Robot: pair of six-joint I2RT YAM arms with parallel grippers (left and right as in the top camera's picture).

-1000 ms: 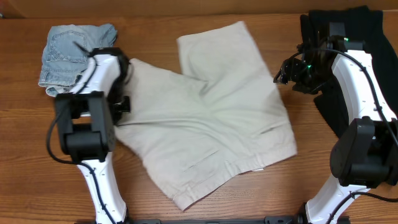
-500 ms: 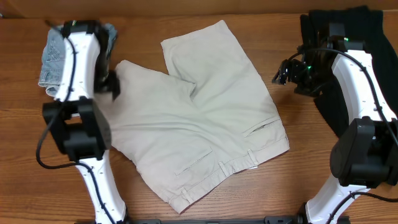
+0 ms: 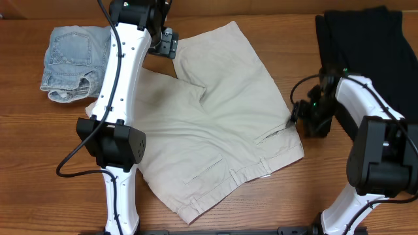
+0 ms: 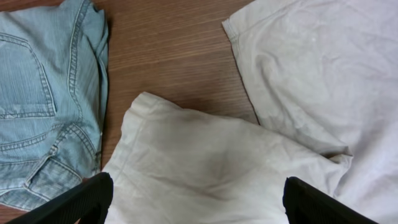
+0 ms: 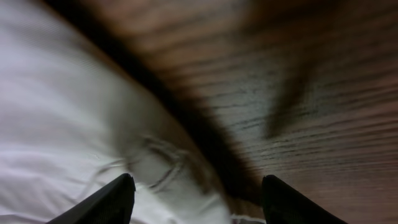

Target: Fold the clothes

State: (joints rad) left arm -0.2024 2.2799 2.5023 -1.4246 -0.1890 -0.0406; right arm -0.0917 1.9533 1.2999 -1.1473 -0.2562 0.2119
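The clothes lie on the wooden table. Cream-beige shorts (image 3: 215, 124) are spread flat in the middle, back pockets up. Folded pale-blue denim shorts (image 3: 68, 62) sit at the far left, and a black garment (image 3: 366, 39) at the far right. My left gripper (image 3: 162, 40) hangs open above the cream shorts' leg hems. In the left wrist view it (image 4: 199, 208) has nothing between its fingers, with the cream leg (image 4: 217, 168) below and denim (image 4: 43, 93) to the left. My right gripper (image 3: 295, 121) stands open low at the shorts' right edge (image 5: 93, 124), astride the cloth's border (image 5: 196, 205).
Bare wood (image 3: 339, 183) lies between the cream shorts and the black garment, and along the front edge. The left arm (image 3: 117, 85) stretches over the shorts' left leg and hides part of it. The right wrist view is blurred.
My left gripper opened, let go of the cream shorts' leg and rose toward the far edge. The shorts slid left. My right gripper dropped from beside the black garment to the shorts' right edge.
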